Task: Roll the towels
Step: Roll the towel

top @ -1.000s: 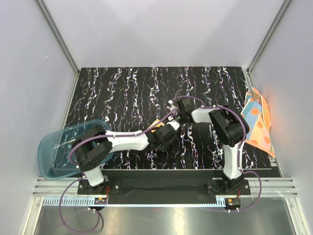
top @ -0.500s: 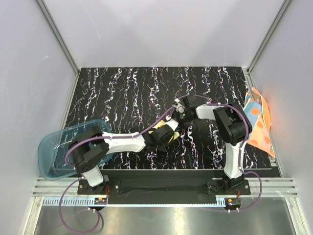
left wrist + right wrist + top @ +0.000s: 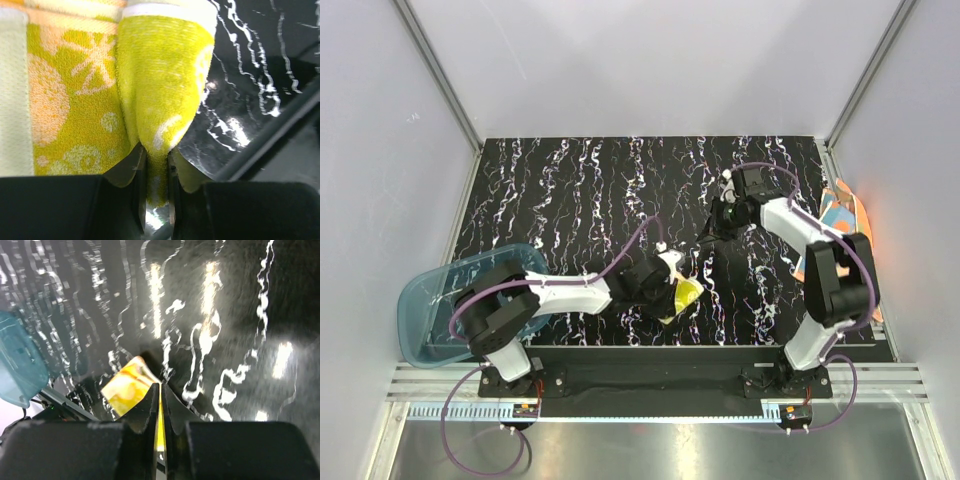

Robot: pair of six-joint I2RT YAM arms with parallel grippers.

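Pulled back toward the far right, the right gripper (image 3: 708, 238) now stands clear of the yellow towel (image 3: 685, 296) — jaws together, empty. The left gripper (image 3: 156, 155) pinches that towel's fold near the tabletop's (image 3: 570, 200) front centre — the orange towel (image 3: 832, 203) lies at the right edge.

I'm looking at pale grey walls (image 3: 620, 60) up top, a glossy black white-veined tabletop (image 3: 570, 190) mid-frame, aluminium rails (image 3: 650, 385) along the bottom.

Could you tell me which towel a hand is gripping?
The yellow towel, pinched by the left hand; the orange towel lies unheld at the right edge.
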